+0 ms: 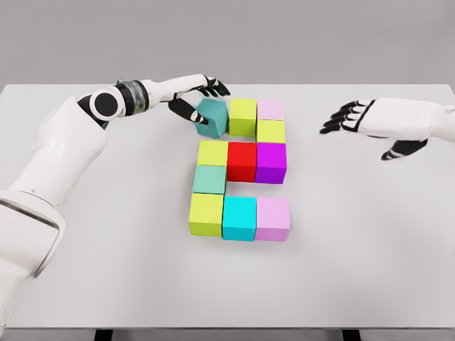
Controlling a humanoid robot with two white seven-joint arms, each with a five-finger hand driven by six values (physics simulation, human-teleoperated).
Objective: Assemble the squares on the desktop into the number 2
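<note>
Teal cube (211, 118), head view: slightly rotated at the top-left corner of the block figure on the white table (370, 249), touching the yellow-green cube (242, 116) to its right. Left hand (195, 96) nudges it, thumb (182, 109) on its left face, dark fingers (213, 87) curled over its back edge. Right hand (380, 122) hovers well apart at right, fingers spread, holding nothing.
</note>
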